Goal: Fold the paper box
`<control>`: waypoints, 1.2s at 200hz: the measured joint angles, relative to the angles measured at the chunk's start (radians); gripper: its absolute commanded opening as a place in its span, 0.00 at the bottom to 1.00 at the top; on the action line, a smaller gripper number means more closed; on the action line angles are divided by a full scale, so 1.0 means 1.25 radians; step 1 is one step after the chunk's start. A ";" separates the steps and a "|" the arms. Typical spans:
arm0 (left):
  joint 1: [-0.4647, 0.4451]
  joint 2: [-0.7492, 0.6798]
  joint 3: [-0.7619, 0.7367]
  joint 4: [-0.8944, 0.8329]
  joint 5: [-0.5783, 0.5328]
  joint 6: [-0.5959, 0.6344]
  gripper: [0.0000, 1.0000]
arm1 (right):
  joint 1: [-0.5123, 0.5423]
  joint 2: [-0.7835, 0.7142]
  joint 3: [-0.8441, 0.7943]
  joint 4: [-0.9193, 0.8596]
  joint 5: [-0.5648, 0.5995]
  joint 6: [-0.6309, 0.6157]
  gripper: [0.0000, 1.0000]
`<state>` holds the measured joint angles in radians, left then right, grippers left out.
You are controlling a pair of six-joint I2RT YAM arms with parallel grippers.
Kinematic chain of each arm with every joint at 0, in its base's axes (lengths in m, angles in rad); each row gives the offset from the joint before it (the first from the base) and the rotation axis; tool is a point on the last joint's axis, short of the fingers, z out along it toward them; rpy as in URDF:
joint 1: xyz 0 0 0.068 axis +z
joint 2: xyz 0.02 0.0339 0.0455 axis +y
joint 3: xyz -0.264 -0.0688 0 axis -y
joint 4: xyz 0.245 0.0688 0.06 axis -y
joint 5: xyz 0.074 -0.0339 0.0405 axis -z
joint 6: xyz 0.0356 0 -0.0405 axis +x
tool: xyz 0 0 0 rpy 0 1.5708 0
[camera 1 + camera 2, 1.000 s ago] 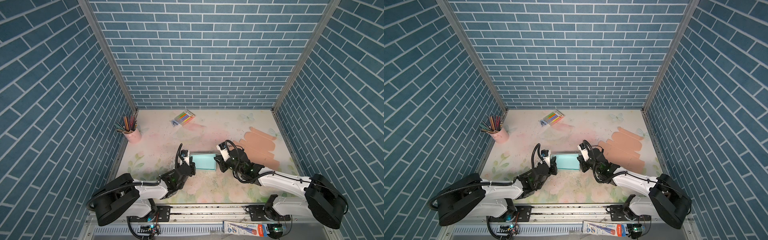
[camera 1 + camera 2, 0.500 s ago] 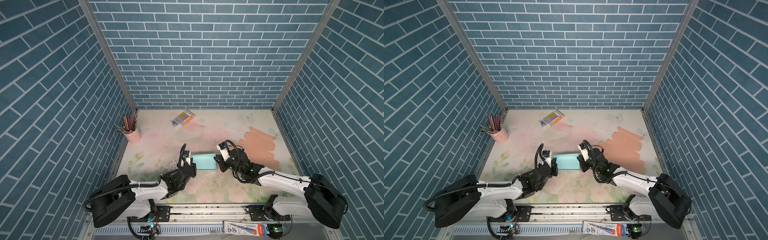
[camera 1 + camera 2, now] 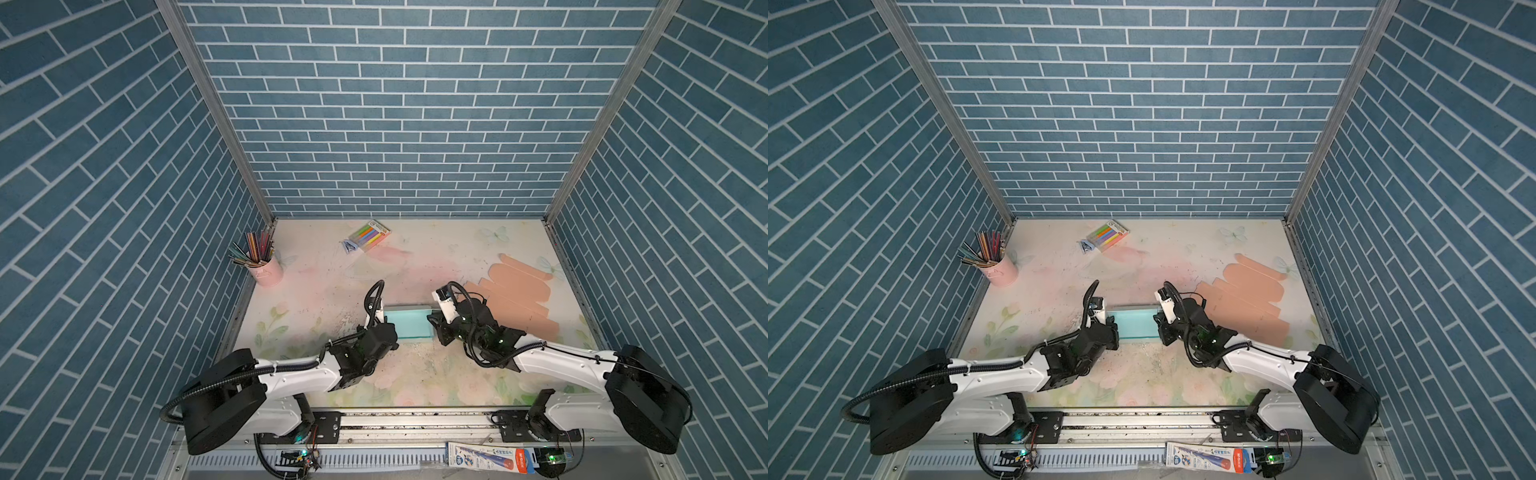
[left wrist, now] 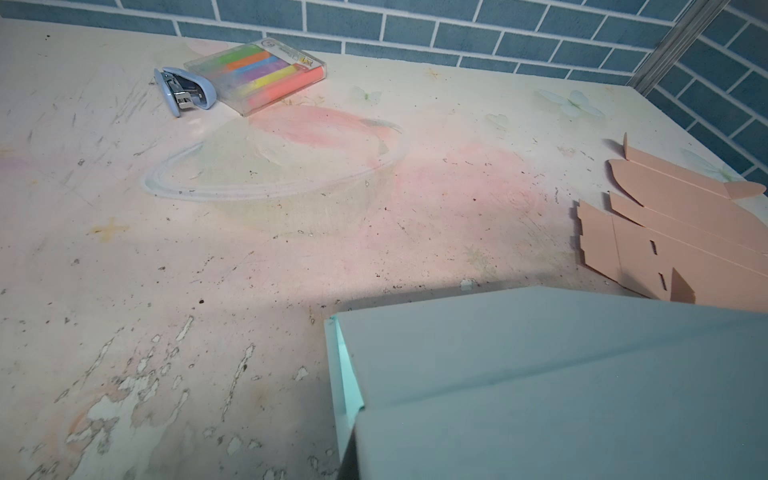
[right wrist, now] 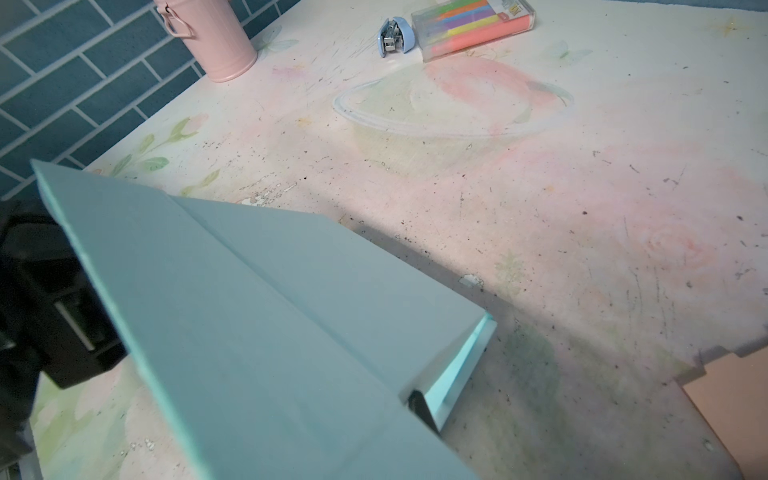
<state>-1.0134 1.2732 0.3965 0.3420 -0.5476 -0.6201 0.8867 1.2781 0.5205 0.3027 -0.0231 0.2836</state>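
Both top views are showing the box (image 3: 409, 328) lower centre, the left gripper (image 3: 390, 333) and right gripper (image 3: 434, 329) each pinching an end, jaws narrow. Folding is looking midway, ends gaping; tucking flaps is probably coming next, needing a steady hold. Right wrist view is exposing a finger (image 5: 420, 409) under the top panel, hidden from above; farther back, its cup (image 5: 212, 41) is escaping the left wrist view.
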 measured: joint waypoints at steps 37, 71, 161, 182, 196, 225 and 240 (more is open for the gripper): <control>-0.015 0.001 -0.060 0.067 0.011 0.014 0.07 | 0.011 0.000 -0.013 0.002 0.001 0.000 0.14; -0.030 0.024 -0.071 0.103 0.011 0.025 0.07 | 0.015 -0.004 -0.050 0.005 0.000 0.005 0.15; -0.043 0.065 -0.071 0.144 0.026 0.018 0.08 | 0.023 -0.210 -0.196 0.010 0.027 0.063 0.55; -0.043 0.069 -0.071 0.145 0.027 0.017 0.08 | 0.023 -0.290 -0.226 0.017 0.030 0.053 0.55; -0.043 0.074 -0.071 0.149 0.028 0.016 0.08 | 0.023 -0.339 -0.229 0.015 0.020 0.032 0.55; -0.044 0.079 -0.070 0.155 0.028 0.014 0.09 | 0.024 -0.458 -0.229 0.045 -0.048 -0.031 0.55; -0.044 0.086 -0.065 0.157 0.026 0.014 0.09 | 0.026 -0.503 -0.226 0.060 -0.078 -0.064 0.55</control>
<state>-1.0687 1.3811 0.3153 0.5381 -0.5156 -0.6029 0.9188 0.6498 0.2375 0.3782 -0.1207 0.2035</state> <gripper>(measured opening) 0.088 0.552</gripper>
